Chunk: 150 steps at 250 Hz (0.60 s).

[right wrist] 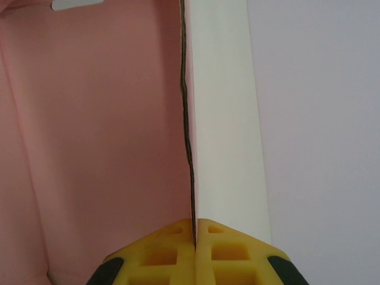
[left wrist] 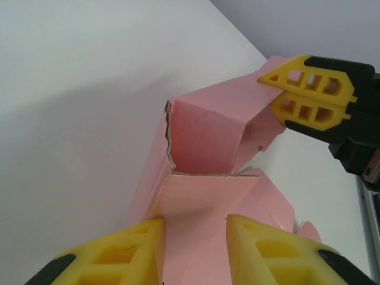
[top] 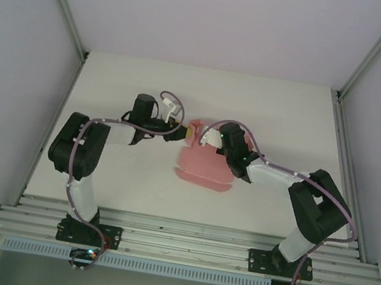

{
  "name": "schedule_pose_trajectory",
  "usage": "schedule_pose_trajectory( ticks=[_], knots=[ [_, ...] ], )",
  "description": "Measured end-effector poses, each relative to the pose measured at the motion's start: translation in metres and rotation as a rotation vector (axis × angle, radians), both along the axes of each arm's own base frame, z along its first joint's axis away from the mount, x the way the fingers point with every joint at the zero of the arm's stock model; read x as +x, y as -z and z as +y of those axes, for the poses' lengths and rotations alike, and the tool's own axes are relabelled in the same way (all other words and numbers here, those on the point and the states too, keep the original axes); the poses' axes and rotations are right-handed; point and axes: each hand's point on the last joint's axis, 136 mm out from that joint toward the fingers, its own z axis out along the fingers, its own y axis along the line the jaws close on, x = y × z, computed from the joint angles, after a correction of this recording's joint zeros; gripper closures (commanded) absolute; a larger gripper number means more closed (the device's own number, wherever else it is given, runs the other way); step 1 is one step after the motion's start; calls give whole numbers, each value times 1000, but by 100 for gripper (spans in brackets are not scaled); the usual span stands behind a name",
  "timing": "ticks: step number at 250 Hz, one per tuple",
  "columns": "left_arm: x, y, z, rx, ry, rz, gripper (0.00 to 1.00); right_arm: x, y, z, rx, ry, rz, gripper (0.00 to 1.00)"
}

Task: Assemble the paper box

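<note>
Half-folded pink paper box lies at the middle of the white table. Right gripper pinches one raised wall; left gripper straddles a flat flap, fingers narrowly apart.

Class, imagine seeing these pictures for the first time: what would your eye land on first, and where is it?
The pink paper box, partly folded, sits in the middle of the white table. The right gripper is shut on the thin edge of a raised panel, its yellow fingers bright against the pink. The left gripper hangs at a lower flap with its jaws apart.
</note>
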Motion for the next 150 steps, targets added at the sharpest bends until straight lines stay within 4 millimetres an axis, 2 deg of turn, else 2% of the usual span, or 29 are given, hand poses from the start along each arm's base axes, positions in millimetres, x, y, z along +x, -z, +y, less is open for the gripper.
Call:
schedule_pose_trajectory(
  ticks=[58,110,150],
  knots=[
    [-10,7,-11,33,26,-3,71,-1,0,2,-6,1,-6,100],
    [-19,17,-29,93,24,-33,71,-4,2,4,-3,-3,-9,100],
    [-22,24,-25,112,-29,-65,71,-11,3,5,3,-3,-52,100]
  ],
)
